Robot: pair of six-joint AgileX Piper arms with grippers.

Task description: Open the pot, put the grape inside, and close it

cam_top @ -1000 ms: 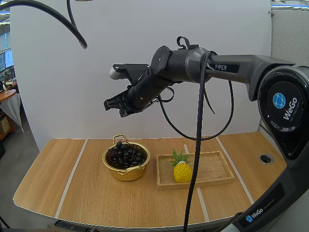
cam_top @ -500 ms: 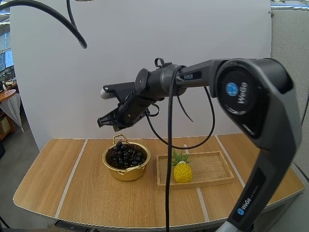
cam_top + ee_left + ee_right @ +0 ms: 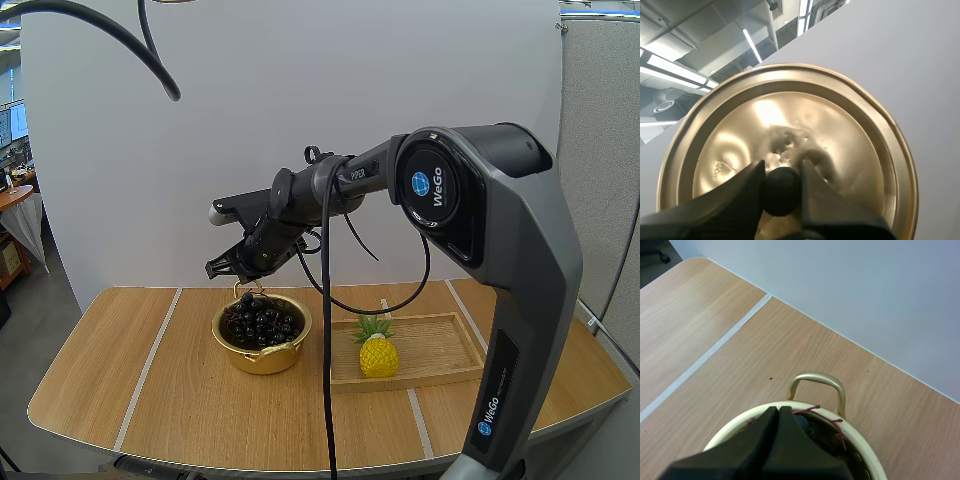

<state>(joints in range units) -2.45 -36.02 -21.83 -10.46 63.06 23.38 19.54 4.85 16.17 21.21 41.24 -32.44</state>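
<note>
A gold pot (image 3: 262, 354) stands left of the table's middle with a bunch of dark grapes (image 3: 260, 322) inside it. My right gripper (image 3: 218, 270) hovers just above the pot's far handle (image 3: 247, 286). In the right wrist view its fingers lie together as one dark wedge (image 3: 779, 413), shut on nothing, over the pot rim (image 3: 738, 428), the handle (image 3: 818, 379) and the grapes (image 3: 826, 434) with their reddish stem. My left gripper (image 3: 782, 175) is shut on the black knob (image 3: 782, 191) of the gold lid (image 3: 820, 125), held up in the air.
A wooden tray (image 3: 440, 350) lies right of the pot, and a small yellow pineapple (image 3: 377, 352) stands at its left end. Bare tabletop (image 3: 130, 370) with two white tape lines stretches left and in front of the pot.
My right arm has swung leftward and down, bringing its gripper from high above the table to just over the pot's far handle. The pot, grapes and tray have not moved.
</note>
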